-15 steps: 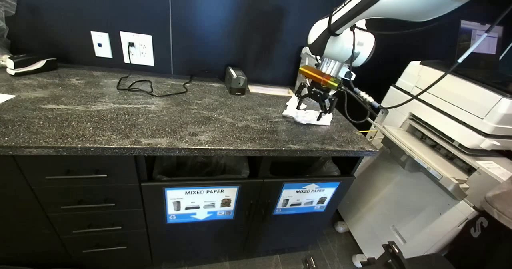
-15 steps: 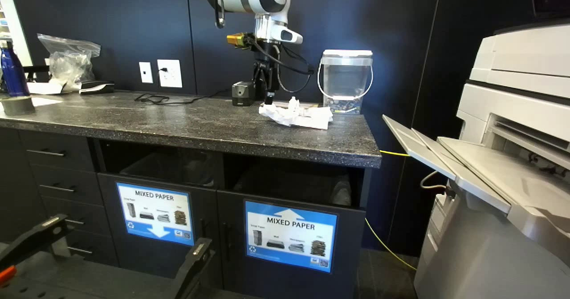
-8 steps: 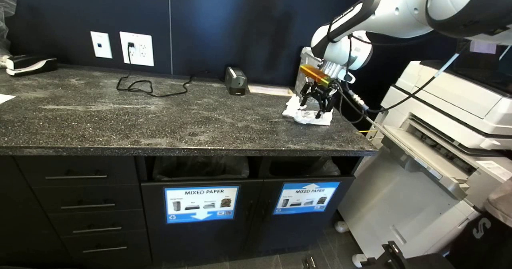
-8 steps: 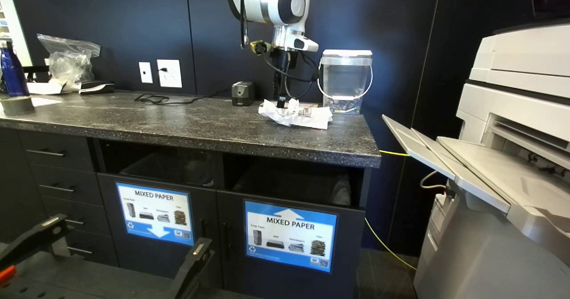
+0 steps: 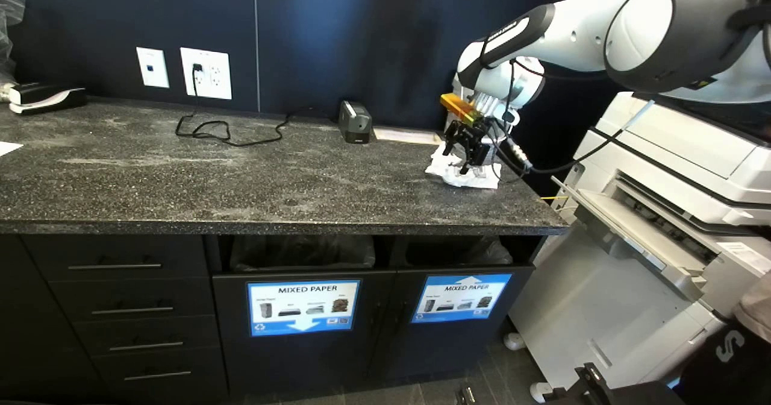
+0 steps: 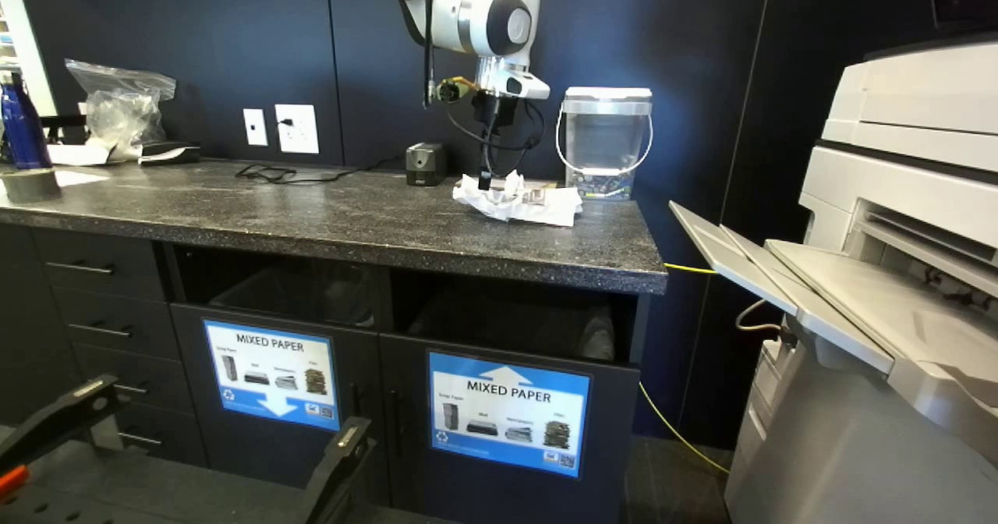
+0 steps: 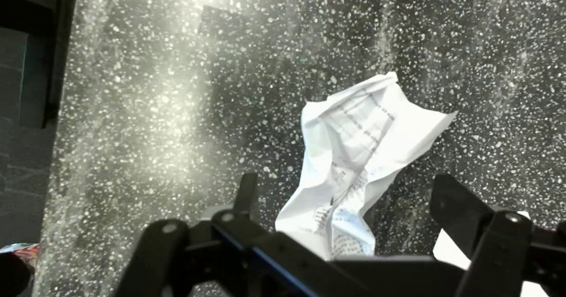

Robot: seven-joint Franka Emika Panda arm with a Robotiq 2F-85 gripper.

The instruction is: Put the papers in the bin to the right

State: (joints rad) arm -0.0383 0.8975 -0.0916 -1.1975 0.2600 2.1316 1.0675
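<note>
crumpled white papers [image 6: 546,212]: a loose heap on the dark, white-flecked counter [image 5: 241,188], near its right end in both exterior views; your wrist view shows a creased, printed sheet [image 7: 349,164] and a second white piece [image 7: 449,248], partly hidden.
black two-finger gripper [image 7: 346,193]: spread wide, low over the heap, one fingertip on each side of the printed sheet, counter showing between fingertips and paper; whether a finger touches the second white piece, you cannot tell.
white-and-black robot arm [image 5: 578,28]: your arm leans in from the upper right in an exterior view, a yellow-orange block [image 5: 461,108] fixed at the wrist.
clear plastic bucket with white top and handle [image 6: 606,138]: upright at the back of the counter, just behind the papers.
small black-and-grey boxy device [image 5: 355,122]: on the counter, left of the papers in both exterior views.
dark rectangular bin slot [image 6: 507,321]: the right-hand opening in the black cabinet front [image 5: 446,351], under the papers' end of the counter; a blue-and-white "mixed paper" label [image 6: 508,415] with an upward arrow sits below it.
pale grey printer [image 6: 920,165]: beyond the counter's right end in both exterior views.
</note>
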